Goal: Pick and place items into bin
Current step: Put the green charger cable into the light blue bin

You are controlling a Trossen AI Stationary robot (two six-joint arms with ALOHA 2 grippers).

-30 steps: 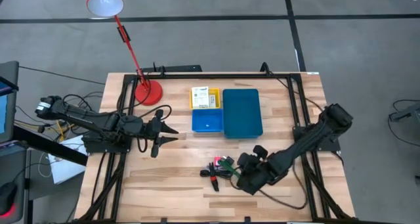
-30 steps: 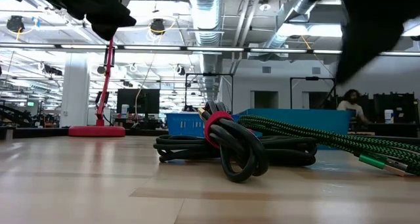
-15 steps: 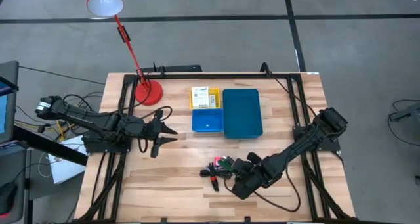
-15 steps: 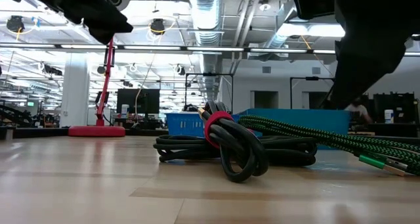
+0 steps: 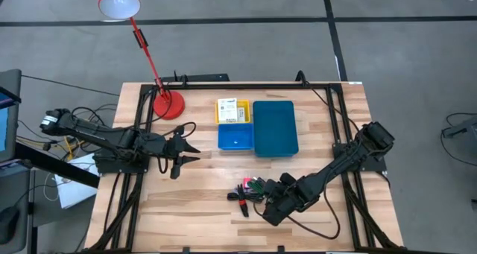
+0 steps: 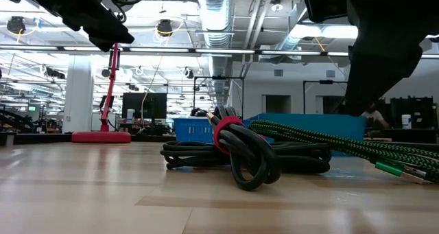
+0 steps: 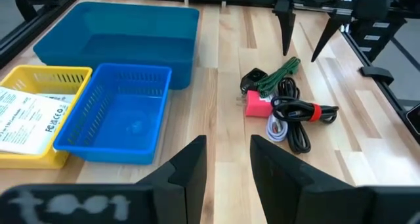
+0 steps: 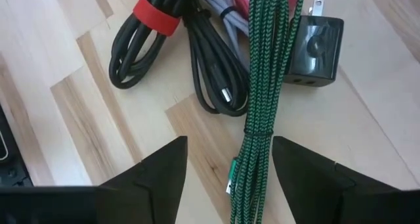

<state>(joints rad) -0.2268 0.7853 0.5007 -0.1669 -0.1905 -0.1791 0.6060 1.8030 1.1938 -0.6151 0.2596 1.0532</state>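
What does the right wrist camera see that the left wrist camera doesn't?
Only the right wrist view shows the green cord lying between the right claw's open fingers, and the plug's prongs. Only the left wrist view shows the bin, the white box in its yellow part, and the left claw. Both show the green cord, the black plug, and the black cable with a red strap.

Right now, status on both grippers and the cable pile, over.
Right gripper open, poised over braided green cord, nothing held. Left gripper idle left of bin, empty. Black cable bundle with red strap and black plug crowd the cord.
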